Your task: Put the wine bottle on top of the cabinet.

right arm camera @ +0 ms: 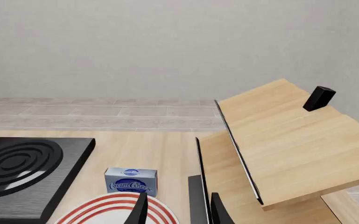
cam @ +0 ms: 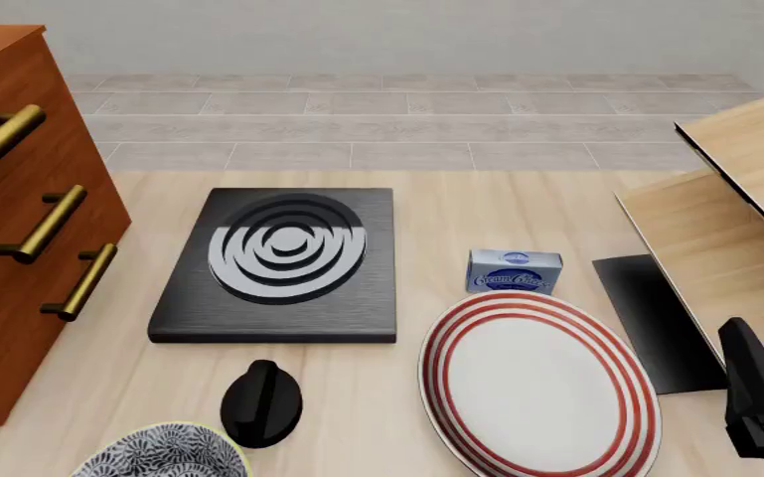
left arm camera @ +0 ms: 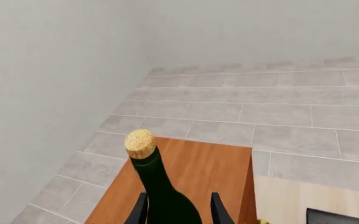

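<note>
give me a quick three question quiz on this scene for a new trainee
1. True or false: the left claw holds the wine bottle above the cabinet.
2. What sits just beyond the striped plate in the front view? A) a mug B) cream cheese box C) a fork
3. What stops the bottle's neck?

Key: 1 true; 2 B; 3 a cork.
</note>
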You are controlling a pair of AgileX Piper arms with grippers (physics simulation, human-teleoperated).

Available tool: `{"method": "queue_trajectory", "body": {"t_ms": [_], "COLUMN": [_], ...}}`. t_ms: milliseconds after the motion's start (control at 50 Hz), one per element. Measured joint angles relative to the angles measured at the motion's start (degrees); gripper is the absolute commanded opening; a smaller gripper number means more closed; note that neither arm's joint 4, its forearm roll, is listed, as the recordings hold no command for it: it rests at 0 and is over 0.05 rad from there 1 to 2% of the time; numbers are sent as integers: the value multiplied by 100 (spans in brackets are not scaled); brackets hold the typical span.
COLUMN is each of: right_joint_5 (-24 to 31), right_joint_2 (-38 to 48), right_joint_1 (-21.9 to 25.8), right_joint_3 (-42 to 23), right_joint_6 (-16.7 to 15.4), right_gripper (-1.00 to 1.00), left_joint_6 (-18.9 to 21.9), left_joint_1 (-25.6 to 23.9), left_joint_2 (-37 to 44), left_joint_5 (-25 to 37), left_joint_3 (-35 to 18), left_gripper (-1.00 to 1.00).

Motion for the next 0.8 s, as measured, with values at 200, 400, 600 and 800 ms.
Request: {"method": "queue_trajectory", "body": {"t_ms": [200, 400, 600, 800], "right_joint_5": [0, 0, 0, 0], "right_joint_2": [0, 0, 0, 0], "right_joint_1": [0, 0, 0, 0], "right_joint_3": [0, 0, 0, 0], "right_joint_6": [0, -1, 0, 0], "right_gripper": [100, 100, 100, 100], "left_joint_6": [0, -7, -47, -96], "left_joint_1": [-11, -88, -124, -194], "left_joint_2": [-65, -351, -685, -1042], "left_joint_5": [-24, 42, 55, 78], "left_joint_3": [84, 182, 360, 588], "left_gripper": [100, 100, 100, 100]}}
